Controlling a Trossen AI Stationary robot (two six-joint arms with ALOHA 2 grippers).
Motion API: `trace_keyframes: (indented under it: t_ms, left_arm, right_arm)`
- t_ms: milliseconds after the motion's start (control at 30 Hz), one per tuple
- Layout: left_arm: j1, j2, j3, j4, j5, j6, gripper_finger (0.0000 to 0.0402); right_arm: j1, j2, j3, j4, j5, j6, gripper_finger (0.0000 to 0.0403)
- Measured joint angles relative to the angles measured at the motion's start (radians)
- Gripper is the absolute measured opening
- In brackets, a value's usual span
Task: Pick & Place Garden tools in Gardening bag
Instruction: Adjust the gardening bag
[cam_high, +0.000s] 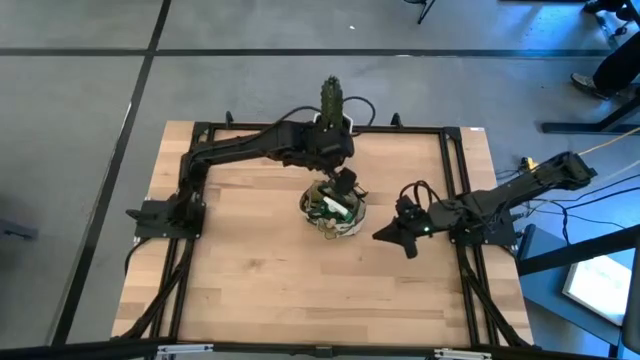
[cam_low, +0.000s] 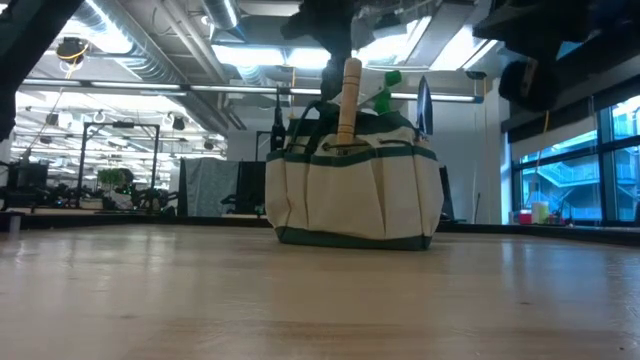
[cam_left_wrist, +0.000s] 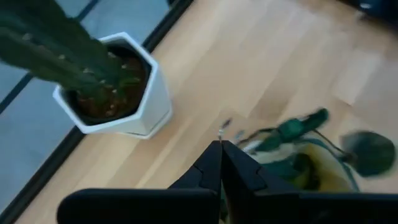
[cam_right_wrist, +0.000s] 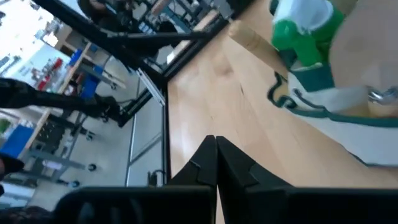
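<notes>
Near the middle of the counter (cam_high: 250, 280), the gardening bag (cam_high: 334, 210) is standing upright with the tools already poking out of its top: a wooden handle (cam_low: 350, 95) is rising straight up, the green sprayer (cam_low: 385, 92) is sitting beside it, and a dark blade-like tip (cam_low: 424, 105) is showing at the bag's far side. The left hand (cam_high: 346, 183) is hanging directly over the bag's rim, its fingers pressed together and gripping nothing. The right hand (cam_high: 398, 234) is hovering just beside the bag, toward the right arm's side, likewise pinched closed and empty. Behind the bag, the cactus (cam_high: 331, 100) in its white pot (cam_left_wrist: 140, 106) is sitting at the counter's back edge. No loose tool is lying on the bare wood, so the packing is looking complete. The left hand is the nearer one above the wooden handle.
</notes>
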Motion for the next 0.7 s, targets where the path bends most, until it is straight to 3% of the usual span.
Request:
trace_keyframes:
  t_ms: [100, 200, 367, 533, 633, 700]
  left_arm:
    - [-0.016, -0.032, -0.035, 0.032, 0.022, 0.017, 0.0001]
    - [-0.053, -0.097, -0.155, 0.119, 0.029, 0.011, 0.0001]
    - [-0.096, -0.296, -0.559, 0.425, 0.067, -0.012, 0.0001]
    - [0.020, -0.505, -0.985, 0.906, 0.258, -0.062, 0.0001]
    - [0.112, -0.565, -1.157, 1.039, 0.377, -0.075, 0.0001]
    - [0.172, -0.576, -1.234, 1.113, 0.511, -0.057, 0.0001]
  right_arm:
    - [0.018, 0.039, 0.000, 0.056, 0.041, 0.020, 0.0001]
    - [0.033, 0.057, 0.000, 0.095, 0.092, 0.033, 0.0001]
    - [0.041, 0.059, 0.000, 0.128, 0.131, 0.033, 0.0000]
    - [0.054, 0.059, 0.000, 0.125, 0.131, 0.006, 0.0000]
    - [0.068, 0.075, 0.000, 0.121, 0.133, 0.002, 0.0000]
    - [0.081, 0.104, 0.001, 0.123, 0.161, 0.019, 0.0000]
